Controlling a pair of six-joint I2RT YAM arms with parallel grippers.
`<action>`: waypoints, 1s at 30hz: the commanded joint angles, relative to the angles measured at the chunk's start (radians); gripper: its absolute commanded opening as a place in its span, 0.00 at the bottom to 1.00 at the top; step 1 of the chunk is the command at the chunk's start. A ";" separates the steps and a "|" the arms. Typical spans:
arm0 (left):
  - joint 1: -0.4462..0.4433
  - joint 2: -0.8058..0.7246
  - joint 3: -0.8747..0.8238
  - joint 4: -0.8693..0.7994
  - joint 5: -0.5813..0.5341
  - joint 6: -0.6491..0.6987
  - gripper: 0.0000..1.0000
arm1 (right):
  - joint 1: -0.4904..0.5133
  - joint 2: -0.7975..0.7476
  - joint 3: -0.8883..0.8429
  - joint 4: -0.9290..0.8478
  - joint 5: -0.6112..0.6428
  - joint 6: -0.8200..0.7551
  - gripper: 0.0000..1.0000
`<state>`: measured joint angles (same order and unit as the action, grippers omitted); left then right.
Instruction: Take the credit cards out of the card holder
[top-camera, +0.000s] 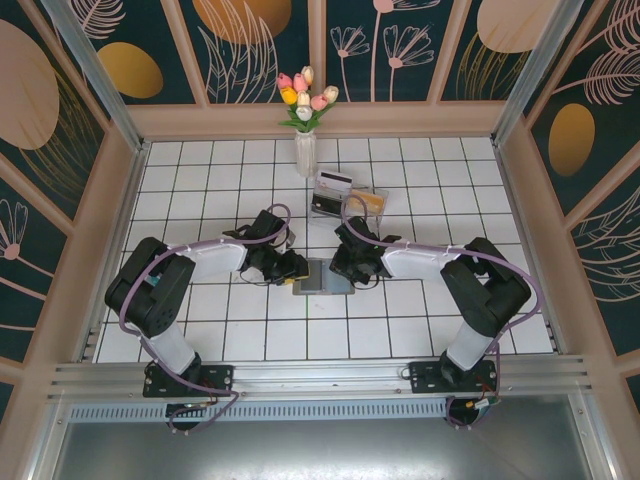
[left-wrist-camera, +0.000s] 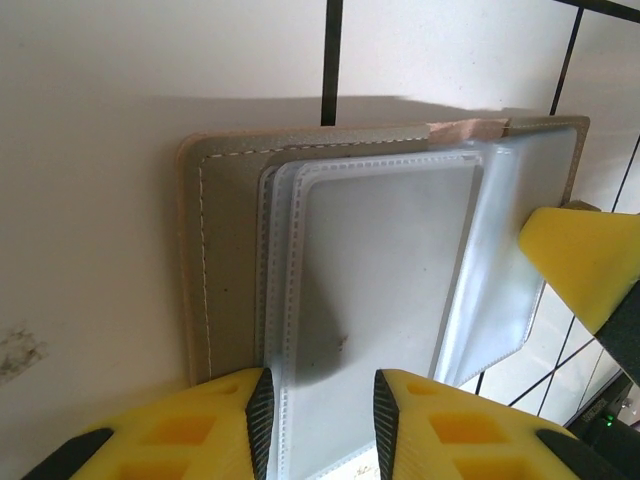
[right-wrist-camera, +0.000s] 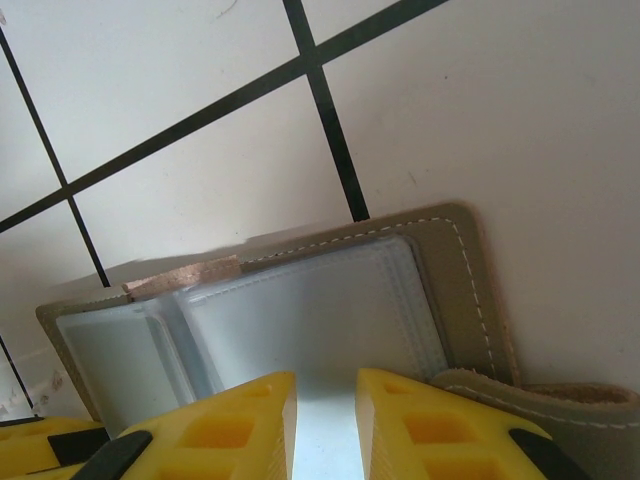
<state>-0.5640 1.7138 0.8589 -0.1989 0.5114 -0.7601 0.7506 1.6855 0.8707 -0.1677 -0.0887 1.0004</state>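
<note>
Card holder (top-camera: 322, 277) lay open flat mid-table between both arms. Left gripper (left-wrist-camera: 322, 392) and right gripper (right-wrist-camera: 326, 388) sat narrow over its clear sleeves (left-wrist-camera: 390, 250), gripping nothing obvious. Looked soft, floppy and slippery, so I'd pin the stitched cover edge.

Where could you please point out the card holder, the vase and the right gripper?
card holder (left-wrist-camera: 385, 250), left wrist view, its clear sleeve.
vase (top-camera: 305, 153), top external view, its white body.
right gripper (right-wrist-camera: 325, 382), right wrist view, between its fingertips.

One high camera, two wrist close-ups.
The top view looks down from behind the arms over the whole worktop (top-camera: 200, 180). Both wrist cameras sit very near, seemingly steep, sharing the card holder (left-wrist-camera: 225, 250) from opposite sides.
</note>
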 joint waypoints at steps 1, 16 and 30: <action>-0.008 -0.041 0.022 -0.032 0.000 0.030 0.35 | 0.009 0.025 0.007 -0.041 -0.008 -0.013 0.25; -0.008 -0.046 0.020 0.039 0.097 0.021 0.36 | 0.010 0.013 -0.002 -0.035 -0.007 -0.011 0.26; -0.031 -0.043 0.009 0.173 0.203 -0.044 0.35 | -0.004 -0.138 -0.049 0.048 0.001 -0.001 0.27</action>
<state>-0.5812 1.6855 0.8612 -0.0788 0.6708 -0.7799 0.7532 1.6035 0.8562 -0.1513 -0.0872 1.0008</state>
